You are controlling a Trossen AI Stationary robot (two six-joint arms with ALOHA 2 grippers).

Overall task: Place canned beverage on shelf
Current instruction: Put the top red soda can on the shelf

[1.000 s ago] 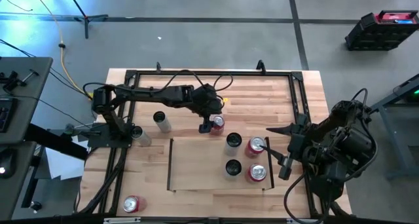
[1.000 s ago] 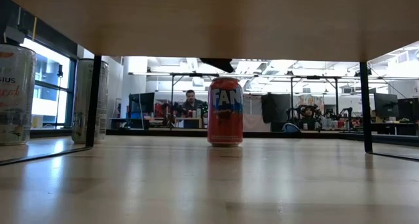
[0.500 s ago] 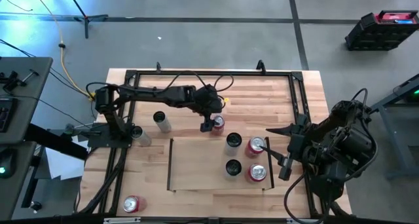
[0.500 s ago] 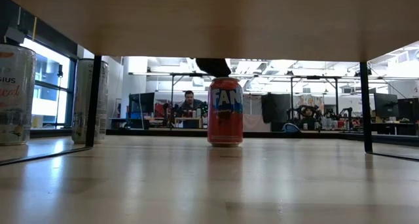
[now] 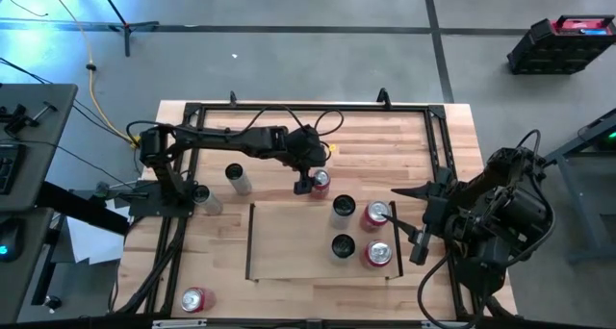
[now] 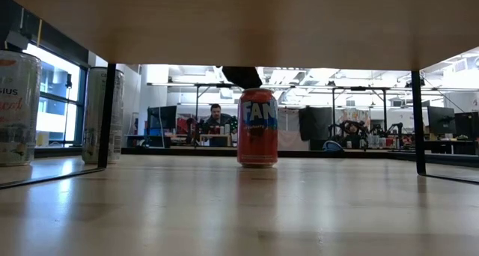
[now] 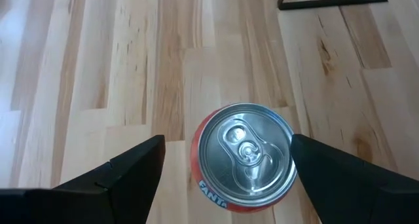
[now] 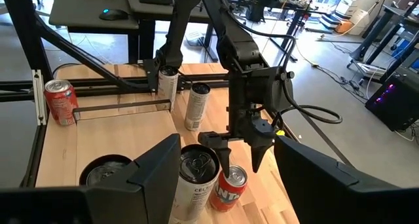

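A: Left gripper [image 7: 226, 168] hangs right over the orange can [image 7: 243, 155], fingers spread wide either side, gripping nothing — lined up for a grab, I'd say.

B: And that can stands just off the shelf [image 5: 289, 242], on the plank table [image 5: 404, 137].

A: Right gripper [image 8: 222, 168] waits, agape, by the shelved cans. Open workshop behind, someone seated.

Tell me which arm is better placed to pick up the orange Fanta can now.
The left arm. Its open claw hangs directly over the Fanta can, one finger on each side. The right claw waits near the shelf.
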